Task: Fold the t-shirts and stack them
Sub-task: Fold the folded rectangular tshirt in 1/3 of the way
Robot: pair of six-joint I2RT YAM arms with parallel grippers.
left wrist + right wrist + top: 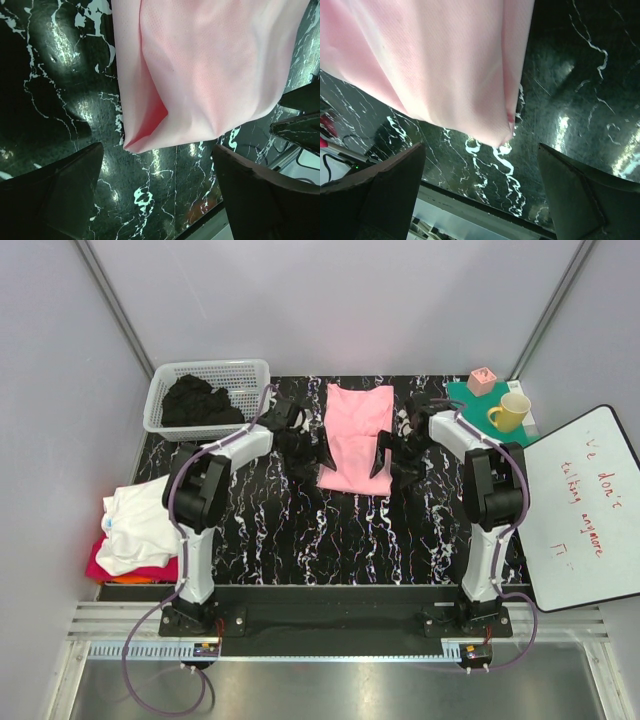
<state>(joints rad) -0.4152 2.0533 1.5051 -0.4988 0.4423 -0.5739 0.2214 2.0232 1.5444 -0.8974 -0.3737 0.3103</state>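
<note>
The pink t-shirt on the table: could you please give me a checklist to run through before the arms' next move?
1. Left pincer open, no cloth between its jaws: ok.
2. Right pincer open, no cloth caught: ok.
3. Pink t-shirt lies flat, sides folded in: ok.
4. A corner within reach of each pincer: ok, each is beside one.
5. White t-shirt topping the stack lies neat: not ok, rumpled.
6. Yellow mug apart from the right arm: ok.

pink t-shirt [210, 65] cropped at top in wrist views, whiteboard [580, 540] cropped at right
</note>
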